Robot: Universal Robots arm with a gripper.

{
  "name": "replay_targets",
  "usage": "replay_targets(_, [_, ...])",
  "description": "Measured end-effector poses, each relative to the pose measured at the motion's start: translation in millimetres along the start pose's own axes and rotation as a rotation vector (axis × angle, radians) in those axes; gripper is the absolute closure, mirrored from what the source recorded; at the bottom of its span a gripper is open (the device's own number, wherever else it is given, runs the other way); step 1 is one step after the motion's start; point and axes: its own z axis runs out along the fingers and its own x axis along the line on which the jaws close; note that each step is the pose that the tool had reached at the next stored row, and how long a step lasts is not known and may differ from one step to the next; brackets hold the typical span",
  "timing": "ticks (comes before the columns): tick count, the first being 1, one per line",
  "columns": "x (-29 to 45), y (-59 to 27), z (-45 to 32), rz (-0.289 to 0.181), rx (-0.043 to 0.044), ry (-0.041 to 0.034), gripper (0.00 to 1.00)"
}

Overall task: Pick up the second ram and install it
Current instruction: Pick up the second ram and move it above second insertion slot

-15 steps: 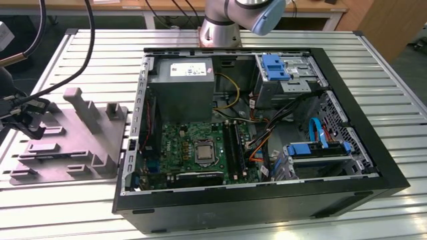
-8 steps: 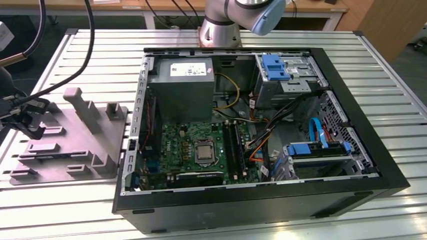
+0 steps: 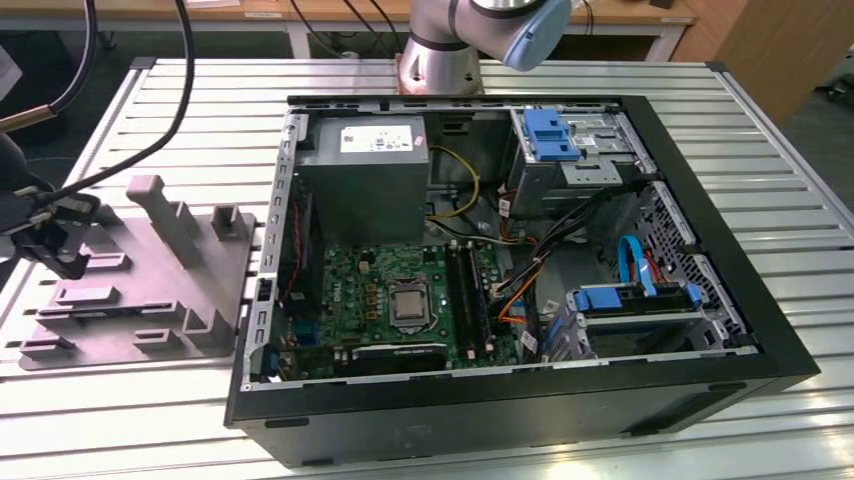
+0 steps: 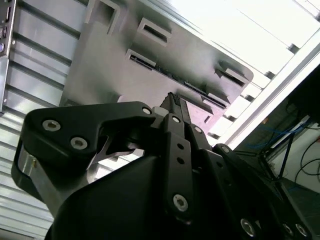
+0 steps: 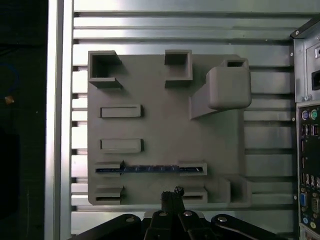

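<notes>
Black end effector (image 5: 172, 194) pointing down over grey tray (image 5: 165, 125), fingers closed, empty, near second ram (image 5: 150, 169)

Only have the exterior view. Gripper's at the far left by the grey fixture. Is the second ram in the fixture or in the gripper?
Observer: In the fixture. In the first wrist view the second ram stands on edge in a slot of the grey fixture.
Operator: Is the gripper holding anything?
Observer: No. In the second wrist view the gripper is shut with nothing between its fingers.
Operator: Is it touching the ram?
Observer: No. In the first wrist view its tips are apart from the ram, by the neighbouring pair of holders.
</notes>
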Motion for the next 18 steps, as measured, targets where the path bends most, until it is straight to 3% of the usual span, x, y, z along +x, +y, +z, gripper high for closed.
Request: replay_targets(18, [0.0, -0.2, 4.1, -0.327, -0.0032, 0.0140, 0.90])
